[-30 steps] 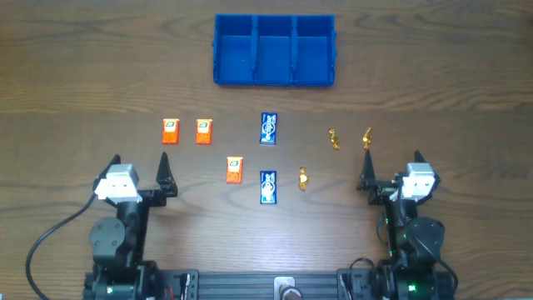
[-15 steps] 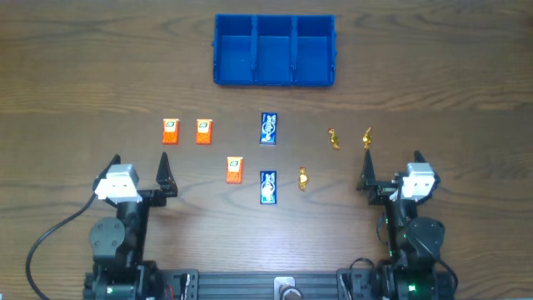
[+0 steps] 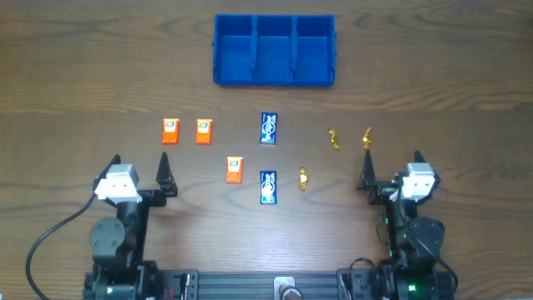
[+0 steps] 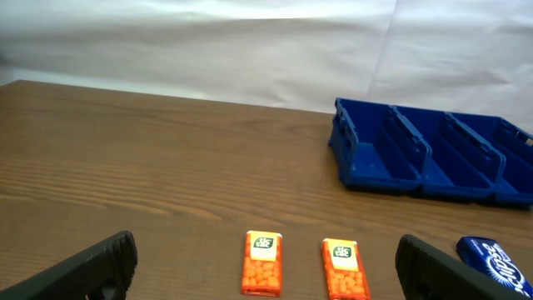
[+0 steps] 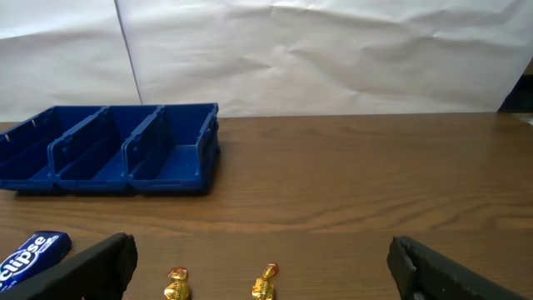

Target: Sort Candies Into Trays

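Top view: orange box (image 3: 235,169) beside lower blue pack (image 3: 267,187).

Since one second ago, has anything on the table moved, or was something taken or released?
Nothing visibly changed. The left fingers and right fingers stay open and empty near the bases; orange candies, blue candies, gold candies and the blue tray lie where they were.

3 orange candy boxes (image 3: 204,131) lie on the table (image 3: 75,100), all of 1 kind. 2 blue candy packs (image 3: 268,128) — flat, with white print. 3 gold-wrapped candies (image 3: 303,178) — small foil twists. 1 blue tray (image 3: 275,82), divided into 3 compartments. In all, 8 candies of 3 kinds.
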Tool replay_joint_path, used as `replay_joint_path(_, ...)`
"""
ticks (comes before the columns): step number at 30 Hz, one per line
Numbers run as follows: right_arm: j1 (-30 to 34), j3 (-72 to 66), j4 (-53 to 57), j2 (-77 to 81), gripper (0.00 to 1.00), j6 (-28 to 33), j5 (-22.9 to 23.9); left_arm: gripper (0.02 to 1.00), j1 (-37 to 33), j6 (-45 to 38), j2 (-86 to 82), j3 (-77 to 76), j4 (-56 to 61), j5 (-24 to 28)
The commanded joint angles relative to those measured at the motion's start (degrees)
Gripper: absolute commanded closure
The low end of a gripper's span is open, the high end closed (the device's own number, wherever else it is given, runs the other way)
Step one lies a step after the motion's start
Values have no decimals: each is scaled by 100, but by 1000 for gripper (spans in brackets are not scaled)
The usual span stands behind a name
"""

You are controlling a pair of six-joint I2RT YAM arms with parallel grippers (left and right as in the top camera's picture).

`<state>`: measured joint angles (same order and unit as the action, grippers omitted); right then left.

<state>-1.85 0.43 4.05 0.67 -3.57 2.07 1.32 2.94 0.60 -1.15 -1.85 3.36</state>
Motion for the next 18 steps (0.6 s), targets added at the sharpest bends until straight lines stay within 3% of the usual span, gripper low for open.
replay_joint_path(1, -33, 2, 57, -46, 3, 44, -28, 20, -13, -20, -33, 87, -243, 55)
replay_joint_path(18, -33, 2, 57, -46, 3, 44, -28, 20, 59, -20, 407, -341, -251, 55)
